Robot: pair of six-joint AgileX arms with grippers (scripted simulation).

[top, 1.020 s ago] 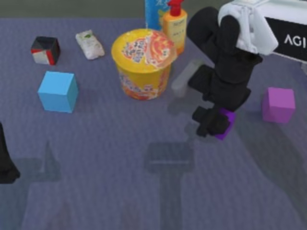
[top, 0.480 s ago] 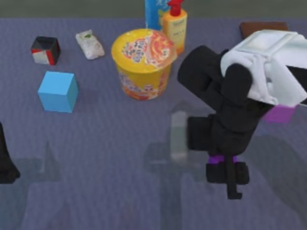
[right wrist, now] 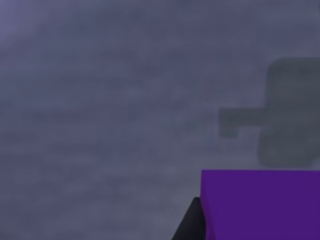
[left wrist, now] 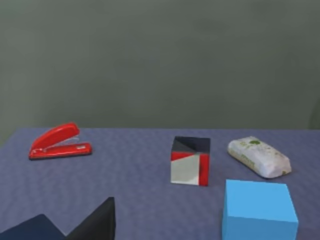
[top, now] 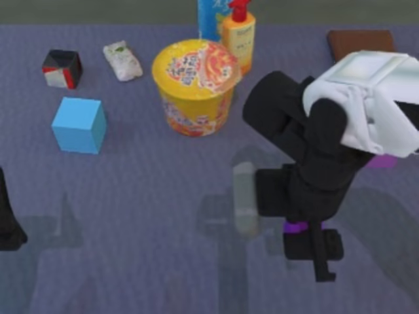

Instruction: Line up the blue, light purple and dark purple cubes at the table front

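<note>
Dark purple cube (top: 296,226) is clamped in the right gripper (top: 308,243) around 5 o'clock, not yet placed. Blue cube (top: 79,125) untouched at 10 o'clock; light purple one mostly hidden.

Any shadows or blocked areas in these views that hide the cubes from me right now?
Top view: the right arm's bulk covers most of the dark purple cube and nearly all of the light purple; soft arm shadows fall on the table; the blue shows unobstructed. Right wrist view: the dark purple cube fills a corner, a shadow ahead. Left wrist view: evenly lit.
</note>
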